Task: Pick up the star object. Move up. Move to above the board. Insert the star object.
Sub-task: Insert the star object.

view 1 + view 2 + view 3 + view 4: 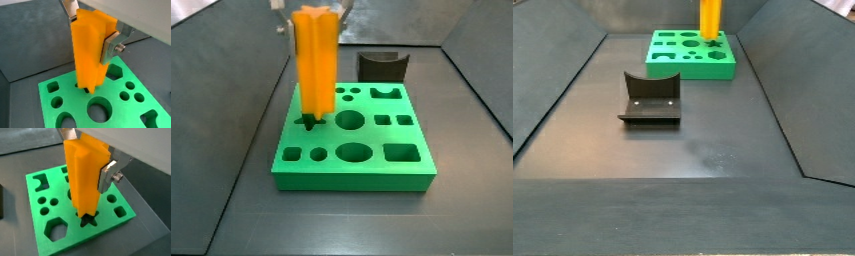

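My gripper [91, 31] is shut on the star object [90, 50], a tall bright-orange ridged peg held upright. The silver fingers [107, 175] clamp its upper part from two sides. The peg's lower end stands at the mouth of the star-shaped hole of the board [77, 100], a thick bright-green block with many shaped holes. Both side views show the peg [315, 70] [711, 18] rising from the board [358, 175] [687, 70] near one edge. The gripper [311, 10] is mostly cut off at the top of the frame there.
The dark fixture [382, 65] stands just behind the board in a side view, and in front of it, apart, in the other [651, 98]. Sloping grey walls [560, 90] enclose the dark floor.
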